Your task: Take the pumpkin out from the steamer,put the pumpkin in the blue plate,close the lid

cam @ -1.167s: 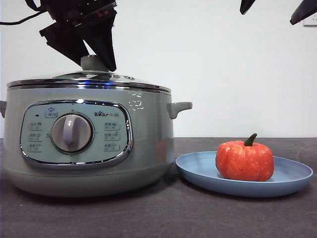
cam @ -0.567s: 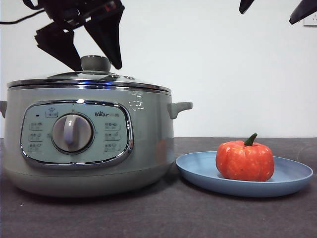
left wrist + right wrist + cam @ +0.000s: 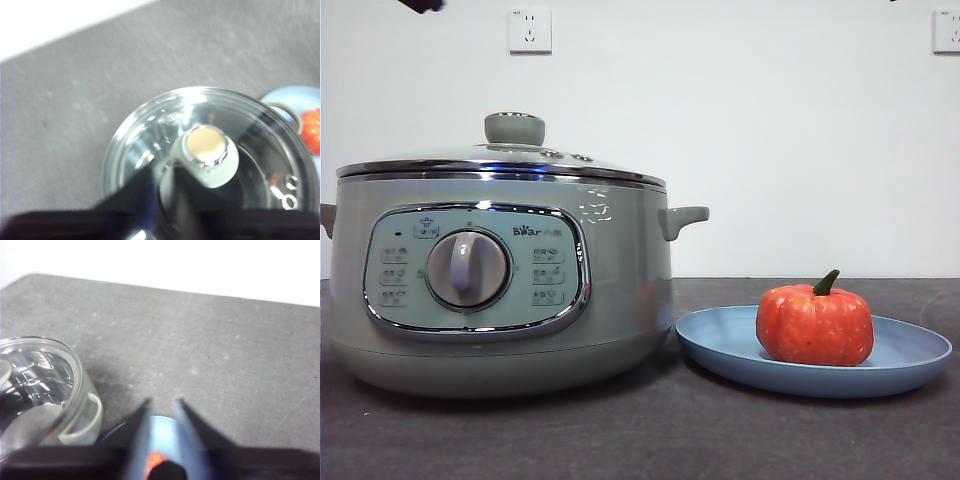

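the lid (image 3: 500,160) sits closed on the steamer (image 3: 500,290). the pumpkin (image 3: 814,325) rests in the blue plate (image 3: 910,355) just beside it. my left end effector (image 3: 162,172) hangs above the knob, jaws slightly apart, empty; my right end effector (image 3: 162,405) likewise above the plate.

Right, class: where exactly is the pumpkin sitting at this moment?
In the front view, the pumpkin rests in the blue plate on the table, on the picture's right beside the closed steamer.
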Available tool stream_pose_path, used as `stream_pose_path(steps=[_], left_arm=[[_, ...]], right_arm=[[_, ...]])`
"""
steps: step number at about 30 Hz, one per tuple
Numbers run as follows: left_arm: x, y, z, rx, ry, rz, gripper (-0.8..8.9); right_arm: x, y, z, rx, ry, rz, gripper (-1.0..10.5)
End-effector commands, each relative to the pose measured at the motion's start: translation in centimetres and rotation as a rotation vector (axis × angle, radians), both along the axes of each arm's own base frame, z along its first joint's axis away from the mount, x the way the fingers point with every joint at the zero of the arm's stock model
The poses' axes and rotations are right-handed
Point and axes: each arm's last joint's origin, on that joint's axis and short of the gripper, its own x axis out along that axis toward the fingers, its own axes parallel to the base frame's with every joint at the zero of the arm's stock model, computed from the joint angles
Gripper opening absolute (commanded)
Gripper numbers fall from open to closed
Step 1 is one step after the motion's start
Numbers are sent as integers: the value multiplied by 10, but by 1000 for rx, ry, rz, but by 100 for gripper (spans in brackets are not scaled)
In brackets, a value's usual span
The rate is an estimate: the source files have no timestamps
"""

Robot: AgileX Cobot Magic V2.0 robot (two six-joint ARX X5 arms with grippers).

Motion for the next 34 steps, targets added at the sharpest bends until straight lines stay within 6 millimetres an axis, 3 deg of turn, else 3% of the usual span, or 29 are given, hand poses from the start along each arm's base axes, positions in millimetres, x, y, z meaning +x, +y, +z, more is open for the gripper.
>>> stream_pose_path(steps=[1, 4, 9, 17, 28, 34], left_arm=[[-24, 14, -25, -26, -74, 8, -8], [-48, 27, -54, -74, -151, 10, -8], [-64, 37, -72, -93, -174, 20, -8], [-67, 38, -82, -42, -70, 10, -3], [-68, 38, -83, -31, -62, 9, -3], [-95, 60, -74, -76, -205, 62, -3]], right_arm=[[-14, -7, -16, 26, -55, 5, -17], [-25, -12, -35, 114, -119, -10, -17], [-30, -16, -52, 134, -123, -29, -17], [-31, -18, -58, 90, -68, -76, -17], [-32, -18, -65, 54, -6, -77, -17], [-32, -19, -65, 53, -4, -77, -17]])
